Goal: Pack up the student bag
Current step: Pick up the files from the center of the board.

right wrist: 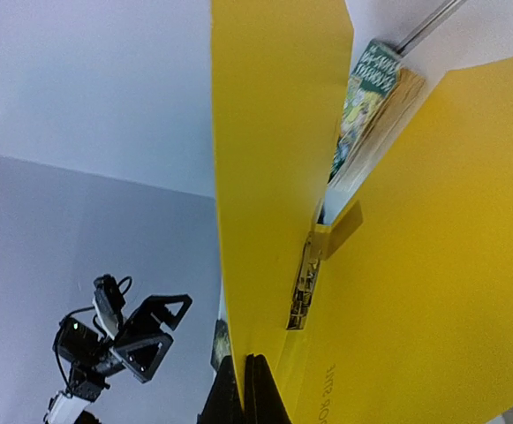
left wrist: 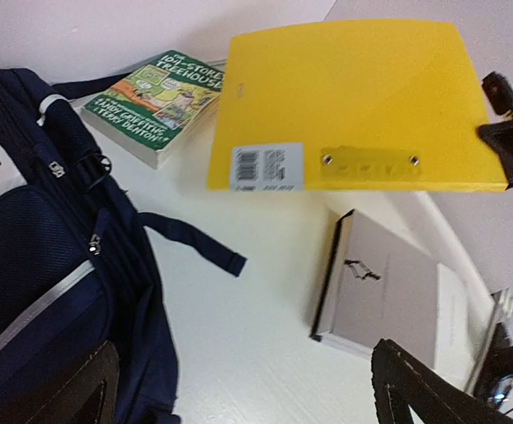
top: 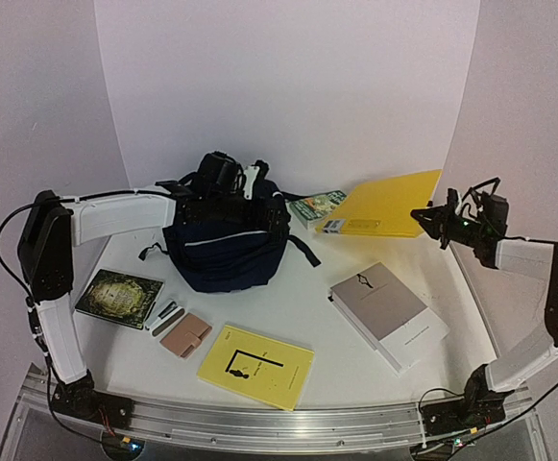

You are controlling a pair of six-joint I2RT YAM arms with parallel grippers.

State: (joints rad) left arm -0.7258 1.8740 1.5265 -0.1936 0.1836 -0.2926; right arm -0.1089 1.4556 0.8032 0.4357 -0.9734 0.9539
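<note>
The student bag [top: 223, 252], dark navy with pale piping, lies in the middle of the table and fills the left side of the left wrist view [left wrist: 35, 256]. My left gripper [top: 259, 197] hovers over the bag's top, its jaws wide open [left wrist: 247, 397] with only bare table between them. Off to the right, my right gripper [top: 423, 217] is shut on the edge of a yellow folder [top: 384, 204], which it holds raised and tilted. In the right wrist view the fingers [right wrist: 250, 367] pinch one yellow cover [right wrist: 265, 159], and the other flap [right wrist: 450, 283] splays open.
A green paperback [top: 317, 205] lies behind the folder. A grey book [top: 386, 312] sits front right and a yellow booklet [top: 256, 365] front centre. A pink wallet [top: 185, 334], a small grey case [top: 166, 317] and a dark green book [top: 120, 296] lie front left.
</note>
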